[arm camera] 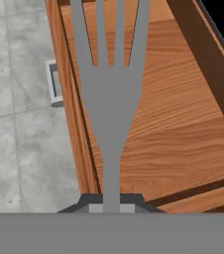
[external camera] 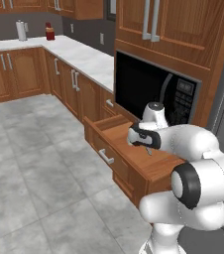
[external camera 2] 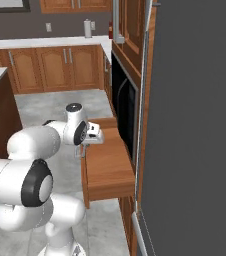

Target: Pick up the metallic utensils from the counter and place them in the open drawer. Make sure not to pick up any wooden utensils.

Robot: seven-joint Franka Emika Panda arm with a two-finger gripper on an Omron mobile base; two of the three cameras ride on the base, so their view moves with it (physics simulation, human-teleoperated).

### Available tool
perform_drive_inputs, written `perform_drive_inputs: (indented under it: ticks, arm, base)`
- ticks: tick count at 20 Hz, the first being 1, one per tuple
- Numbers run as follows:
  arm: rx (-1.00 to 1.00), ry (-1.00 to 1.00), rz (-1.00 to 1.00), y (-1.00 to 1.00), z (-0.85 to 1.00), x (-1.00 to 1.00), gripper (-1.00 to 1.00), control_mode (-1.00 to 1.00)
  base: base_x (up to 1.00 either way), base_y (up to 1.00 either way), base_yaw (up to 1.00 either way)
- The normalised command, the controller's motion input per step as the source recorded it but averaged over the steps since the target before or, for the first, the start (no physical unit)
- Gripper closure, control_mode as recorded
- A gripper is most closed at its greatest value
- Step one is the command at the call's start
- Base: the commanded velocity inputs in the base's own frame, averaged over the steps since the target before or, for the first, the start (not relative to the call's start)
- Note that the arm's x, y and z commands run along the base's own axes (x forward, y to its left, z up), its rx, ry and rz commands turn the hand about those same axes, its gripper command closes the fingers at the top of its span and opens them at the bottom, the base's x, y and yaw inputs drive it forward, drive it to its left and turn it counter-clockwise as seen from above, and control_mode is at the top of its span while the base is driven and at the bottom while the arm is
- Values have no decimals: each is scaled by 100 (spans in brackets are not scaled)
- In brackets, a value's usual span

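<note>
One open drawer [external camera: 121, 144] juts from the cabinets, its silver bar handle [external camera: 106, 157] on the left front face. One gripper [external camera: 147, 147] hangs over the drawer's front edge, clamped on one grey fork [arm camera: 111, 94]. The hand view alone shows the fork's tines above the drawer's bare wooden floor.

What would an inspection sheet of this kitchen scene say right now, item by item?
Surface: open wooden drawer, floor bare where visible.
Job's things: grey metal fork held over the drawer's front edge, tines pointing away from the hand.
Clutter: red container and paper towel roll on the far white worktop.
Grippers: gripper shut on the fork's handle.
Cables: nothing seen.
Surroundings: black microwave above the drawer, wooden cabinets, grey tiled floor.
</note>
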Motion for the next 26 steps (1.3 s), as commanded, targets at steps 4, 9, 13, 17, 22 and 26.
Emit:
perform_drive_inputs:
  ticks: [4,9,13,17,22,26]
  arm:
    - [-3,8,0,0,-20,64,100,-100]
    - [-1,3,0,-10,-33,47,100,-100]
    - [0,4,0,-24,-29,30,100,-100]
    - [0,10,0,-10,-38,38,100,-100]
    - [-1,3,11,-2,-43,55,100,-100]
    - [-1,11,8,-31,-29,52,100,-100]
  base:
    - [0,0,0]
    - [0,0,0]
    - [0,0,0]
    - [0,0,0]
    - [0,0,0]
    - [0,0,0]
